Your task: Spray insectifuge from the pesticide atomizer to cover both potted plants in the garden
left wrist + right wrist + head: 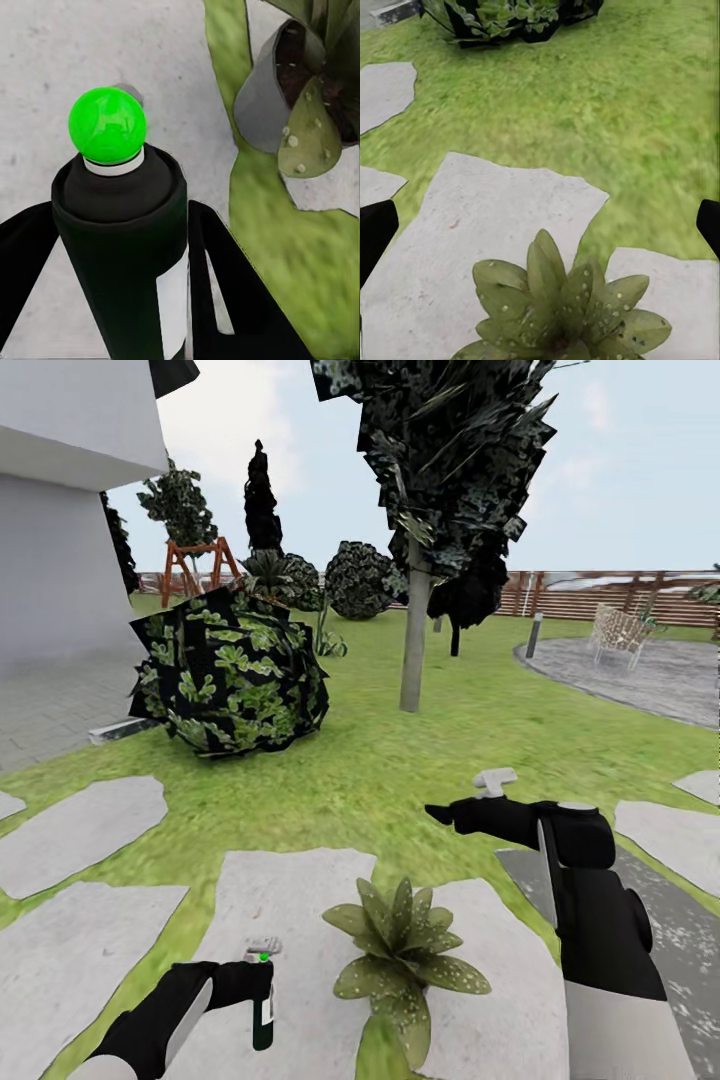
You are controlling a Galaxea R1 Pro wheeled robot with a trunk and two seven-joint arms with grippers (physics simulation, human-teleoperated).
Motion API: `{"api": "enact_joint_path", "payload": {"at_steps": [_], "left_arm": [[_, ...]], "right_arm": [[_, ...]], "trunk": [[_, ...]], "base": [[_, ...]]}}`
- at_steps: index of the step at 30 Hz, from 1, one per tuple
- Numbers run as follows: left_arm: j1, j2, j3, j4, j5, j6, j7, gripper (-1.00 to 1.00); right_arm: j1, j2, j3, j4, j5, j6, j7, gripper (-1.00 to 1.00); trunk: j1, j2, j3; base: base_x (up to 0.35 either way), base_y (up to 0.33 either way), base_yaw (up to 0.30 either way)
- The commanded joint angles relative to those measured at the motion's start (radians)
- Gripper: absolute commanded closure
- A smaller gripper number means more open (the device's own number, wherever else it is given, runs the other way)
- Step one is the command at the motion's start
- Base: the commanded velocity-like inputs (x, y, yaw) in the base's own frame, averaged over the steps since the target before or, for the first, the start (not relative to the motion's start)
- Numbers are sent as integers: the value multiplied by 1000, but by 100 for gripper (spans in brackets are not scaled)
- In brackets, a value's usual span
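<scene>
**Head view: atomizer in hand, spraying not yet evident**

Head view shows the pesticide atomizer held upright in the left gripper, low over a pale stepping stone. Its body is black with a white label strip; a bright green ball sits on a white collar at its upper end, plain in the left wrist view. The fingers are closed against both sides of the bottle, so the pick-up step reads as done.

One potted plant stands just beside the atomizer, on the robot's right of it. It is a low rosette of pointed green leaves speckled white, in a small grey pot at the edge of a grass strip between stones. No mist or wetting can be made out on the leaves, so I judge coverage still outstanding. A second potted plant cannot be identified with confidence.

The right gripper hovers above and beyond the plant, holding nothing; its fingers stand wide apart in the right wrist view. Farther off lie the lawn, a big dark bush, a tree trunk, a gravel patio and a brown fence.
</scene>
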Motion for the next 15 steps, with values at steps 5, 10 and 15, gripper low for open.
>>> {"api": "enact_joint_path", "payload": {"at_steps": [5,10,15], "left_arm": [[0,-5,-6,1,10,7,-1,100],[0,-7,-8,2,10,10,-3,100],[-2,-36,-103,2,-36,21,0,100]], "right_arm": [[0,1,-16,-1,9,-3,6,-100],[-4,8,-28,-1,9,2,1,-100],[-6,3,-29,-1,9,4,-3,-100]], "trunk": [[0,0,-1],[0,0,-1],[0,0,-1]], "base": [[75,340,-25],[116,332,-126],[164,314,-266]]}}
